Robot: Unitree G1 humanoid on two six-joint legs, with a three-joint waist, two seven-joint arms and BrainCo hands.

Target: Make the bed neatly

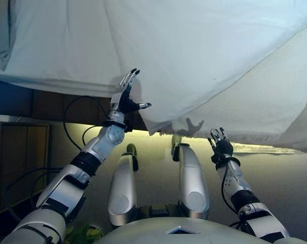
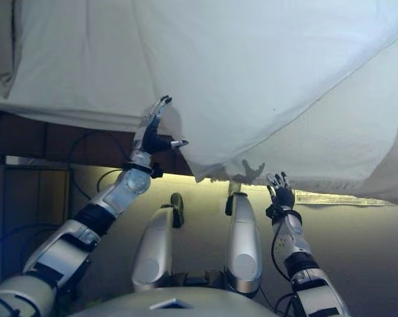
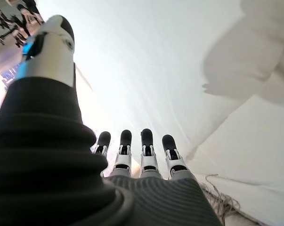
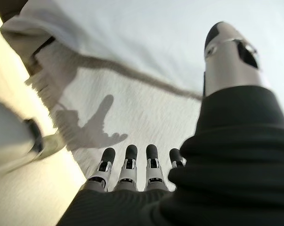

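Observation:
A white duvet covers the bed and hangs over its near edge, with one corner drooping lower. Under it lies a textured white blanket with a fringed hem. My left hand is open, its fingers straight, at the duvet's hanging edge just left of the drooping corner. It shows in the left wrist view with the white cloth close ahead. My right hand is open, just below the blanket's hem and holding nothing. It shows in the right wrist view.
The dark wooden bed frame runs under the bedding at the left. A pale floor lies below the bed's edge. A wooden cabinet stands at the lower left.

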